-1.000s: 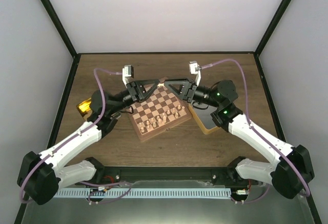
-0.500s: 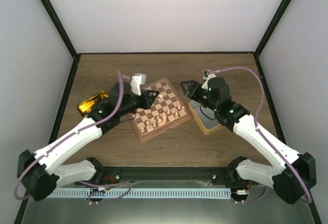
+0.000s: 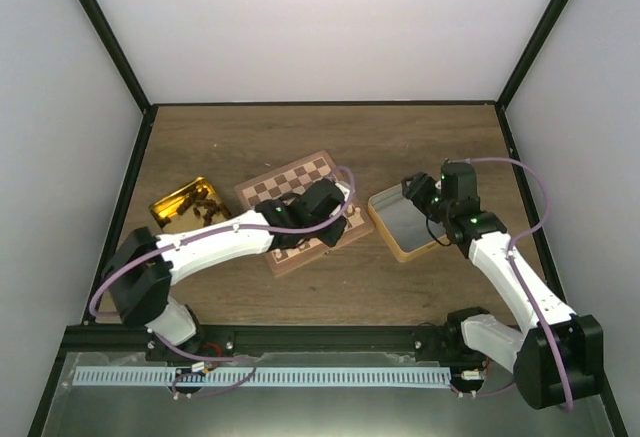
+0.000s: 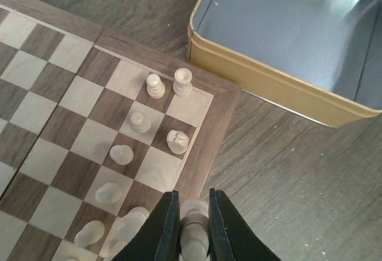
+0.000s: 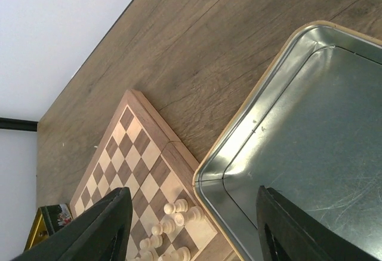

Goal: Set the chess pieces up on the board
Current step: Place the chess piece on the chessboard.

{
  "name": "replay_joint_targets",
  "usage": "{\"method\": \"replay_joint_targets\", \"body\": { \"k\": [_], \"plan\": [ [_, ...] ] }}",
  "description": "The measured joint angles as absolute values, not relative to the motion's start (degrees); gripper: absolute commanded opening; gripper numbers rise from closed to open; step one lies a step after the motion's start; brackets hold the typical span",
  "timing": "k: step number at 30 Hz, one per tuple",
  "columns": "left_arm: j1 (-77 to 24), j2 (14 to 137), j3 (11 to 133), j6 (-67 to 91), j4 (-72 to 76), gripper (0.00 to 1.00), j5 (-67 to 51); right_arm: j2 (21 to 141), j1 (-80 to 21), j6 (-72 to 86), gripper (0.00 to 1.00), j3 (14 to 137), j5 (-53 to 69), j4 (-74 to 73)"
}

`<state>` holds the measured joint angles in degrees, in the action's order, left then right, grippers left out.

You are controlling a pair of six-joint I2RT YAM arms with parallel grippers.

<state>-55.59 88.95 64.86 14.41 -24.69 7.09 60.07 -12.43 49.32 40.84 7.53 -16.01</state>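
Looks like a robotics lab cell. Plain white walls (image 3: 320, 27), black frame (image 3: 105, 32), and robot arms (image 3: 210, 242) bolted to a wood table (image 3: 320, 127).

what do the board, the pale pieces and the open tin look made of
The board: wood, satin finish, grain shows on the rim. The pale pieces: probably light turned wood, matte. The tin: metal, gold outside, shiny grey inside with scratches.

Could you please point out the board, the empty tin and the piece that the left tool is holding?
board (image 4: 208, 141), left wrist view, on its bare right rim.
tin (image 4: 268, 85), left wrist view, on its gold side wall.
held piece (image 4: 194, 216), left wrist view, on its pale body.
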Motion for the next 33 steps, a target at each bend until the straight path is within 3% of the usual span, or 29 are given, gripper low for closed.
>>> {"method": "replay_joint_targets", "body": {
  "k": [11, 33],
  "plan": [
    [-57.6, 98.3, 66.3, 11.6, -23.5, 0.05, 12.3, 59.8, -11.8, 49.4, 0.59, 39.4, 10.2, -14.9],
    [-57.4, 102.1, 62.8, 11.8, -12.7, 0.07, 15.6, 60.3, -11.7, 49.4, 0.59, 39.2, 13.5, -13.6]
  ]
}}
